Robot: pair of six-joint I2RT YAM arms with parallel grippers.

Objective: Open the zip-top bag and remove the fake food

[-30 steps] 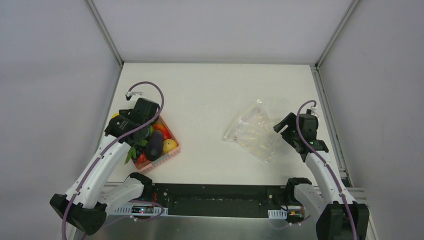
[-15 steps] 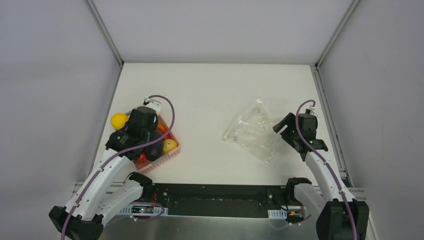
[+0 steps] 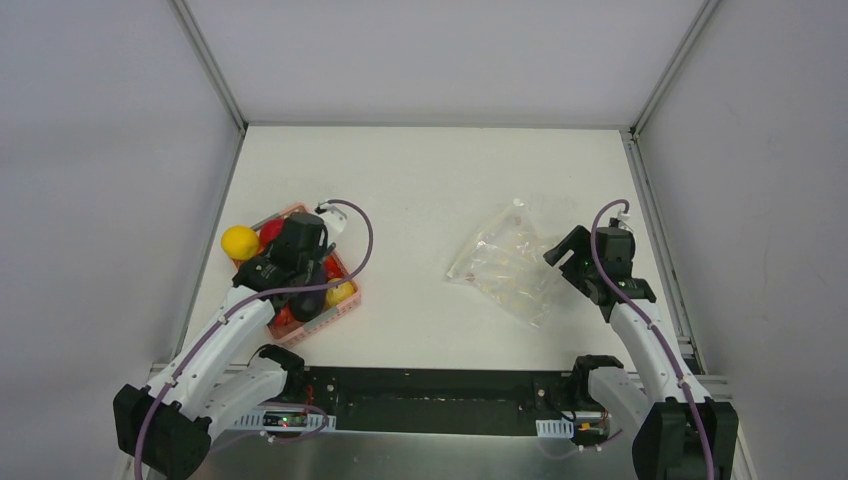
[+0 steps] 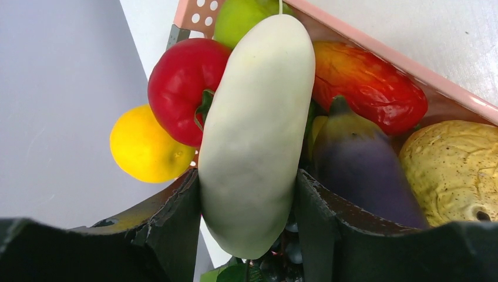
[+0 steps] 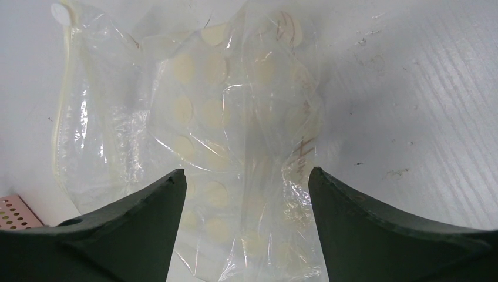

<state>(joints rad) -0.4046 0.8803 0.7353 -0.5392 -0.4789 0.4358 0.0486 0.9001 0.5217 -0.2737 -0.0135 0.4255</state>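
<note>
Step in hand: white vegetable (image 4: 258, 117) going into basket (image 4: 376, 47), 9 o'clock.
Left gripper (image 4: 246, 182) grasps it; right gripper (image 5: 246, 182) spread over bag (image 5: 235, 117), 3 o'clock; next move probably release.

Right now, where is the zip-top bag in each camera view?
Top external: the zip-top bag lies right of centre, just left of the right gripper.
Left wrist: not in it.
Right wrist: it fills the middle, ahead of the open gripper.
Shared landmark: the pink basket, left in the top view, upper right in the left wrist view, lower-left corner in the right wrist view.
</note>
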